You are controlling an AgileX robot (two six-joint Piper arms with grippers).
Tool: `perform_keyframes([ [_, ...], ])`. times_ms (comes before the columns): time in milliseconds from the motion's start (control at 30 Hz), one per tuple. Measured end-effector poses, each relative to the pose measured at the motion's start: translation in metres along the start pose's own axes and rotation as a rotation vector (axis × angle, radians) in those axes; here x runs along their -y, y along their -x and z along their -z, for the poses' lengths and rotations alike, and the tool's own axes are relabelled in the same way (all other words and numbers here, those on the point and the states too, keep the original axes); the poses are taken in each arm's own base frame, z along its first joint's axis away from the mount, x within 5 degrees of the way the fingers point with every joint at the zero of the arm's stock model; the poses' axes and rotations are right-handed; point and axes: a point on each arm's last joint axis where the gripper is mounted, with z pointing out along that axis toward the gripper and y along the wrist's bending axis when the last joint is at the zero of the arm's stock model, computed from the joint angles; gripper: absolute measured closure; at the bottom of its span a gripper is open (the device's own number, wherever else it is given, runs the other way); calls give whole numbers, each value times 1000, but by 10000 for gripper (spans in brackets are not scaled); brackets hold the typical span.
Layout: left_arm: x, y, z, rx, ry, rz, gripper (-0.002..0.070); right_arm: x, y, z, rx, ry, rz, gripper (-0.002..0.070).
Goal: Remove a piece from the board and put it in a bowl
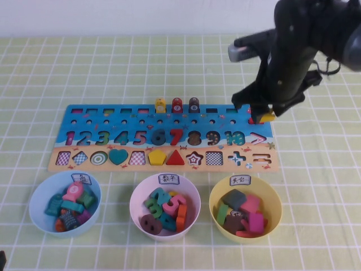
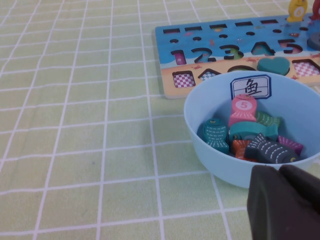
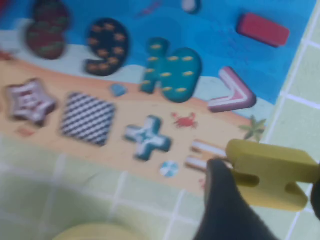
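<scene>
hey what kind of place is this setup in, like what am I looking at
Probably a tabletop test bench: a green checked cloth, a children's puzzle board, three sorting bowls. The right gripper holds the yellow equals piece over it; the left gripper waits by the blue bowl.

The board point(image 1: 84, 116) carries a row of coloured numbers 1, 2, 3, 4, 5, 6, 7, 8, 9 and 10 across its blue part, followed by a pink ">" sign point(image 1: 258, 137) at its right end. On the tan strip a plus sign point(image 1: 236, 159) is cut out. The light blue bowl point(image 2: 200, 120), toward the bench's near left corner, bears a white label point(image 2: 250, 87) reading "鱼", and a pink fish point(image 2: 243, 109) inside it shows a 5. The labels on the other two bowls read "数字" and "其它".
</scene>
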Motion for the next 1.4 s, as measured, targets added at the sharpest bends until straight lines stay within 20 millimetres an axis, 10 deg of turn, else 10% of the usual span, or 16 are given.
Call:
perform_keyframes([
  [367,0,0,0,0,0,0,680,-54,-68,79,37,202,201,363],
  [633,0,0,0,0,0,0,680,-73,-122,50,-143,173,242,363],
  [1033,0,0,0,0,0,0,680,-82,-112,7,-140,149,241,365],
  [1267,0,0,0,0,0,0,680,-82,-110,-18,-174,95,269,176],
  [1400,0,0,0,0,0,0,680,-81,-108,-11,-144,96,244,210],
])
